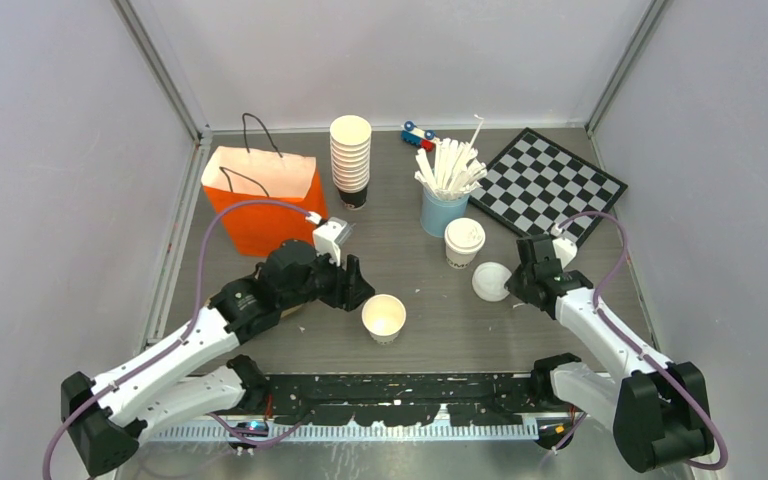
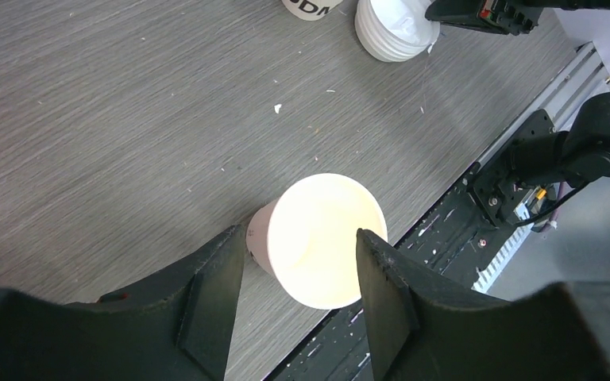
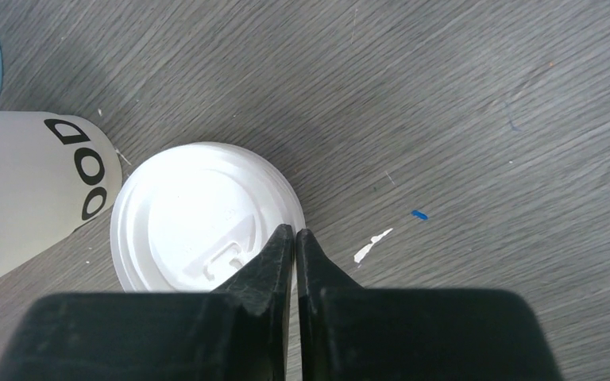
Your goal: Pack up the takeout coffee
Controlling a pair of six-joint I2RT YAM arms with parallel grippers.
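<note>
Robot lab cell: bare panel walls around a grey table.

We're seeing bare table btwn open cup & loose lid; lidded cup, sticks cup, cup stack, orange bag are crowding the back, chessboard sitting rear right.

My top camera sits high behind me and looks down and forward over the whole bench from far off. My left wrist camera looks steeply down past my left jaws, close above the lidless cup. My right wrist camera looks almost straight down past my right jaws, closer still, over the loose lid. All three views share that lid and the printed cup beside it.
</note>
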